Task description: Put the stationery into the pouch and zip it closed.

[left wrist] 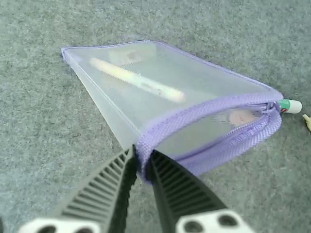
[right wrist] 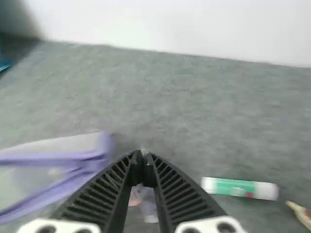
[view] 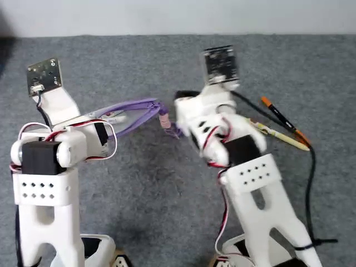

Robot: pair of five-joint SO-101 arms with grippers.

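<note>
The translucent pouch [left wrist: 160, 92] with a purple zipper edge lies on the grey carpet, a yellow pen [left wrist: 138, 80] inside it. My left gripper [left wrist: 141, 158] is shut on the purple edge at one end. In the high view the pouch [view: 136, 113] stretches between the two arms, with the left gripper [view: 110, 119] at its left end. My right gripper [right wrist: 141, 158] is shut on nothing; a small pinkish object [right wrist: 138, 196] lies just beside the pouch's other end [right wrist: 58, 165]. From above, this gripper [view: 167, 122] sits at the pouch's right tip. A green-labelled glue stick [right wrist: 240, 188] lies on the carpet close by.
An orange-tipped black pen [view: 281, 118] and a yellow pen [view: 278, 133] lie on the carpet right of the right arm, next to a black cable [view: 308, 183]. Open carpet stretches in front of both arms and behind the pouch.
</note>
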